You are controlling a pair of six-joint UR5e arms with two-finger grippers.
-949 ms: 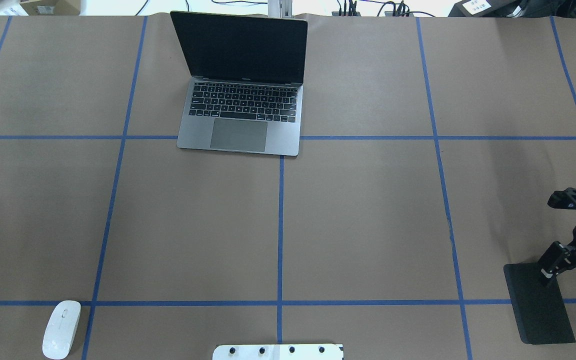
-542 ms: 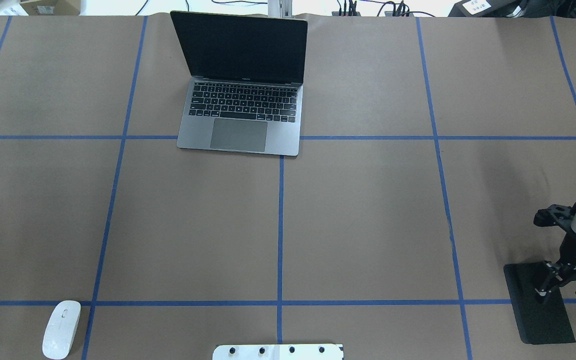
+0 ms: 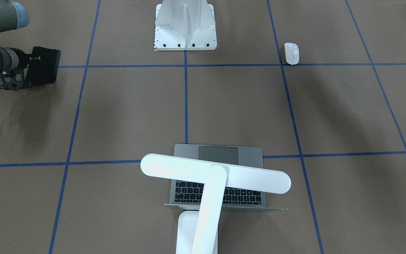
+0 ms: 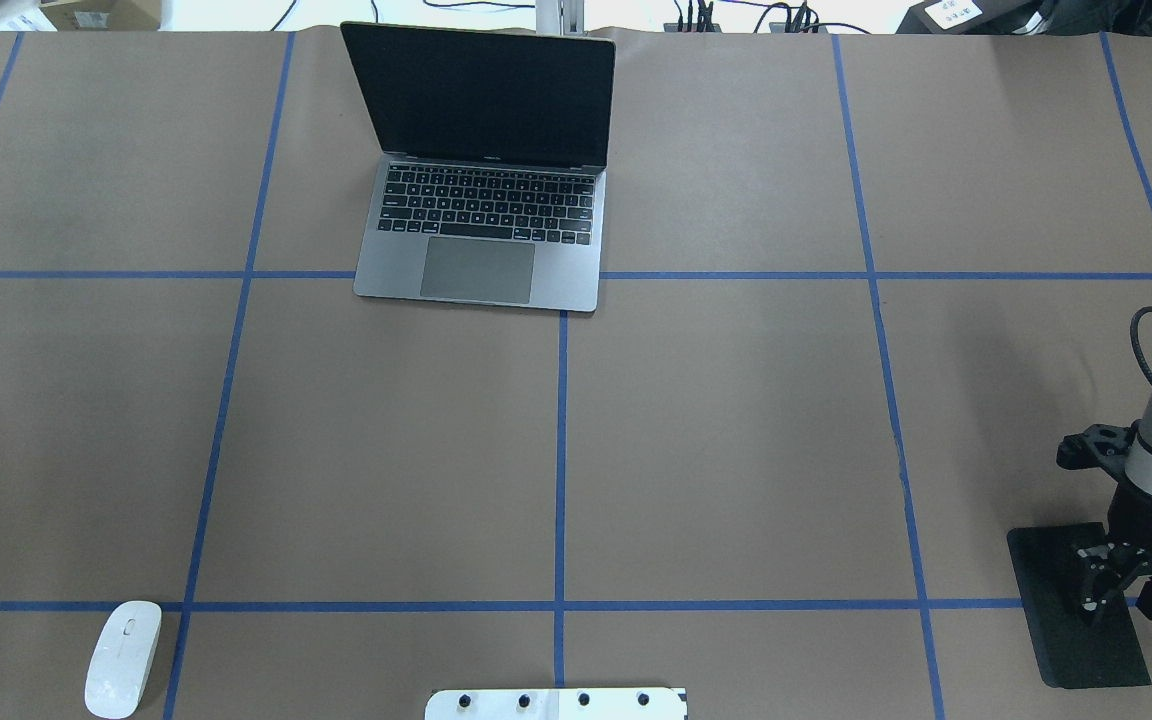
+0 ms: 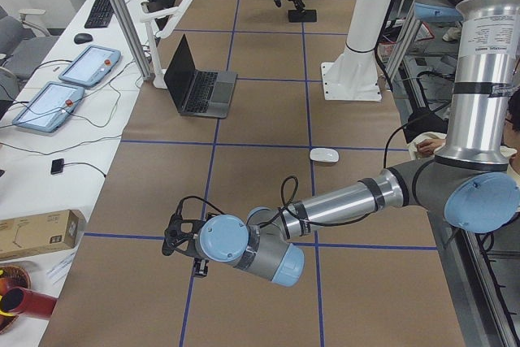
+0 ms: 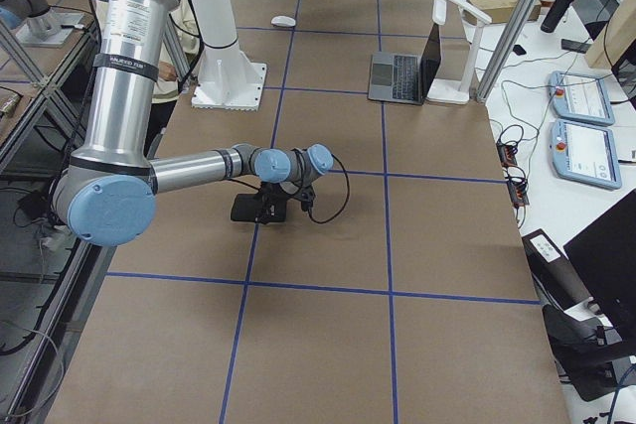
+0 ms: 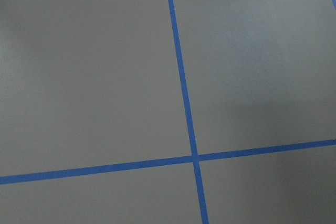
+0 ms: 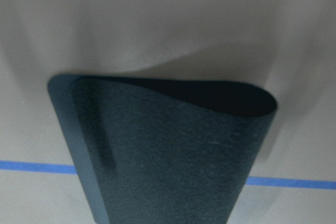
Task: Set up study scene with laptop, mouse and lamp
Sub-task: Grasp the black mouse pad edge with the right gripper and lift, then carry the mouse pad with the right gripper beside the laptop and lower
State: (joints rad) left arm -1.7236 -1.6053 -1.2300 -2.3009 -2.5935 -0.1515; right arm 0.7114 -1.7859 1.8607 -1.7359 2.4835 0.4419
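Note:
The grey laptop (image 4: pixel 481 200) stands open at the table's far middle. The white lamp (image 3: pixel 215 174) stands behind it, its bar head high up behind the screen. The white mouse (image 4: pixel 123 657) lies at the near left, by a blue tape line. My right gripper (image 4: pixel 1118 603) is low over the black mouse pad (image 4: pixel 1061 600) at the near right, its fingers apart, one over the pad and one by its right edge. In the right wrist view the pad (image 8: pixel 168 150) looks bowed at its far edge. My left gripper (image 5: pixel 183 241) hovers over bare table; it is wide open.
The white bolted pedestal (image 3: pixel 185 28) stands at the near middle edge. Blue tape lines divide the brown table cover (image 4: pixel 736 450). The left wrist view shows only the table cover and a tape crossing (image 7: pixel 193 157).
My right gripper has moved toward the near edge and down onto the mouse pad, turning as it went. The laptop, mouse and pad have stayed in place.

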